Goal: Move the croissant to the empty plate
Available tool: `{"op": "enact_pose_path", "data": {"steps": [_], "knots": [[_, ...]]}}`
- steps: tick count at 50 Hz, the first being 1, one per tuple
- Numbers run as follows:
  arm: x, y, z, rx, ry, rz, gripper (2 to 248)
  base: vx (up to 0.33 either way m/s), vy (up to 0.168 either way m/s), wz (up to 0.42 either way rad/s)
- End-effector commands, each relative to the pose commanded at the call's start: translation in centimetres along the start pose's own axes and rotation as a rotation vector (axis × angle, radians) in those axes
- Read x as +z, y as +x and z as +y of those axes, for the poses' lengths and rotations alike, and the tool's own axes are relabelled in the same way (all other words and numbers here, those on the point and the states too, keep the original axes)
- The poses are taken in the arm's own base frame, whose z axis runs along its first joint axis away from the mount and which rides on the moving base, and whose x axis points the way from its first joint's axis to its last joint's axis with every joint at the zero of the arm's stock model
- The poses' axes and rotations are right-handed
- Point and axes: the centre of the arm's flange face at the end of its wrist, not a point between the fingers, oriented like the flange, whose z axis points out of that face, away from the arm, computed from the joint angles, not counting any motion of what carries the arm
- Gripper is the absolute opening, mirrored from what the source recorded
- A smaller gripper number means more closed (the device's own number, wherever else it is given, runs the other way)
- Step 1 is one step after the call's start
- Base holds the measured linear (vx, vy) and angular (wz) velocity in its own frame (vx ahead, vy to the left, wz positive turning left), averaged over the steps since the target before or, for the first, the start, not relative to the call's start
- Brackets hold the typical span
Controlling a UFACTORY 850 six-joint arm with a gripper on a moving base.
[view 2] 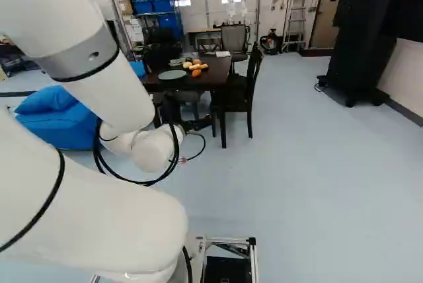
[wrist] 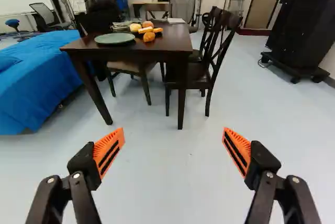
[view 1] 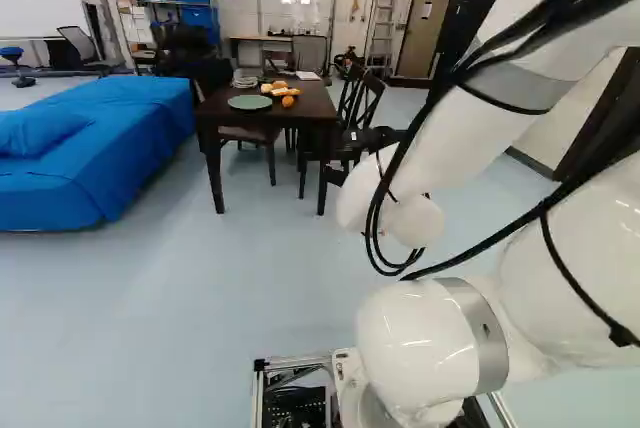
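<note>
Left base view, blue bed (view 1: 110, 143): along the left, near the dark table (view 1: 318, 105).
Left base view, chairs (view 1: 368, 98): drawn up around the table, one at its right side.
Left base view, tabletop: green plate (view 1: 250, 102) nearest, stack of dishes (view 1: 245, 79) behind it, food pieces (view 1: 279, 89) beside the plate, white flat thing (view 1: 307, 75) farther back.
Left base view, gripper (view 1: 352, 148): a small black shape at the arm's far end; its fingers are too small to read here.
Right base view, table: past the arm, with a dark chair close against its right side.
Right base view, tall black cabinet (view 2: 363, 35): at the right, well apart from the table, by the wall.
Wrist view, fingers (wrist: 109, 149): spread wide, apart from each other, only floor (wrist: 172, 171) showing between them.
Wrist view, in the way: the table's near edge and legs stand ahead of the fingertips, between them and the food.
Wrist view, croissant: among the food pieces on the table, beside the green plate; which piece it is, too small to tell. The group lies well ahead of the jaws, touching neither.
Wrist view, green plate: bare, near the table's front edge.
</note>
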Motion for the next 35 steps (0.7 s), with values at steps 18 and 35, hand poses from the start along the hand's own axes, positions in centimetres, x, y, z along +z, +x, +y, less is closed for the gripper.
{"op": "enact_pose_path", "data": {"steps": [18, 35], "knots": [[0.00, 0.00, 0.00, 0.000, 0.000, 0.000, 247, 0.000, 0.000, 0.000], [0.00, 0.00, 0.00, 0.000, 0.000, 0.000, 247, 0.000, 0.008, 0.114]]}}
